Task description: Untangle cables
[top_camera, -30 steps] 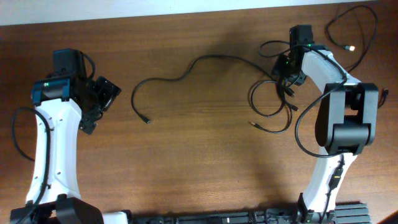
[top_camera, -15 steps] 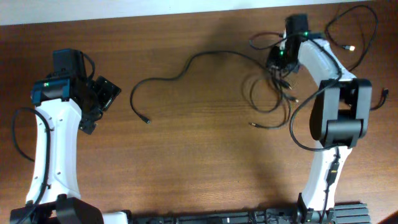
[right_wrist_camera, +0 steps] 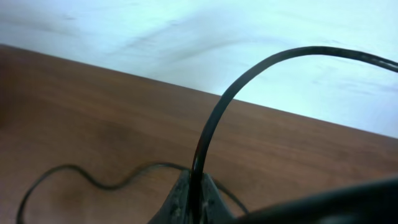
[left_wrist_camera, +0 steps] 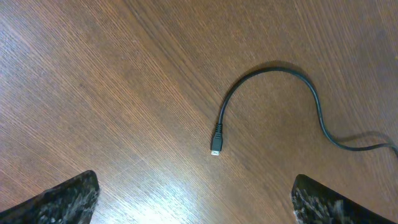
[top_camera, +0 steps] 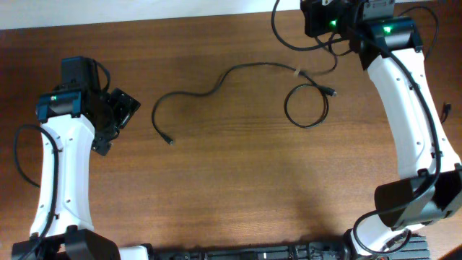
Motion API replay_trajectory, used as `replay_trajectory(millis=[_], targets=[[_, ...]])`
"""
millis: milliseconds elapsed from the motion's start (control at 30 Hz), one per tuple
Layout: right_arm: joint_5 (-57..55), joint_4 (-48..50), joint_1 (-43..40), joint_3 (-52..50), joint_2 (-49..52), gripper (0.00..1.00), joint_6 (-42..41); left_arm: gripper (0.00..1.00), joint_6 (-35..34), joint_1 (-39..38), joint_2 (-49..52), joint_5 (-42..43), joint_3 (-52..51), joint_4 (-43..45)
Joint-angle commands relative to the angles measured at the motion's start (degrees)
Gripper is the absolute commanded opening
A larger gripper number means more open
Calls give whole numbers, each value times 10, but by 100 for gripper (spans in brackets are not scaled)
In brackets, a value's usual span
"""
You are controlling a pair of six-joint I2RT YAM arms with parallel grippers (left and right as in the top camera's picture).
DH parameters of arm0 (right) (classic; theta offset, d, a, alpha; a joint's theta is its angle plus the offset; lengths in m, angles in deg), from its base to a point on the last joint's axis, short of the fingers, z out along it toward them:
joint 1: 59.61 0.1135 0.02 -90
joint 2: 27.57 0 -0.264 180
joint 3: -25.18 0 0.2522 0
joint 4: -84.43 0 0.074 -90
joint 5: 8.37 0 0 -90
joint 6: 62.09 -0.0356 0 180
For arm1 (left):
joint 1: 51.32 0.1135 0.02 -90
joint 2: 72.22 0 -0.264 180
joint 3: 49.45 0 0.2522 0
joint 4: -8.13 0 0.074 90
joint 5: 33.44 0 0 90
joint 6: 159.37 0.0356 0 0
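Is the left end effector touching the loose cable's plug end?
Apart. The left wrist view shows the plug lying on the table ahead of the left end effector, with bare wood between it and both fingers.

Black cables [left_wrist_camera: 272, 67] on brown wood-grain table [left_wrist_camera: 124, 93]

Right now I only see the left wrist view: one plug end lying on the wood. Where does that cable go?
Observer: The cable snakes right across the table and ends in a flat loop near the right arm.
Operator: Is the right end effector on it?
Observer: The right end effector is at the table's far edge, shut on a black cable; I can't tell if it's the same one.
Operator: Is the loop knotted?
Observer: It crosses itself once; its free plug lies just outside the loop.
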Motion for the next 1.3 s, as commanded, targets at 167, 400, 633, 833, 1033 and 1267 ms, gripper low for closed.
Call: replay_trajectory(millis=[167, 400, 633, 833, 1033, 1267], targets=[[-330, -285, -164, 5, -50, 4, -209, 99, 7, -1, -6, -8, -5, 1], [-323, -383, -452, -21, -43, 4, -305, 99, 7, -1, -6, -8, -5, 1], [-291, -119, -556, -230, 10, 4, -164, 99, 7, -1, -6, -8, -5, 1], [-120, 63, -555, -331, 58, 47, -150, 99, 7, -1, -6, -8, -5, 1], [-158, 37, -571, -283, 30, 81, -150, 99, 7, -1, -6, -8, -5, 1], [101, 22, -446, -257, -56, 97, -150, 99, 7, 0, -6, -8, -5, 1]])
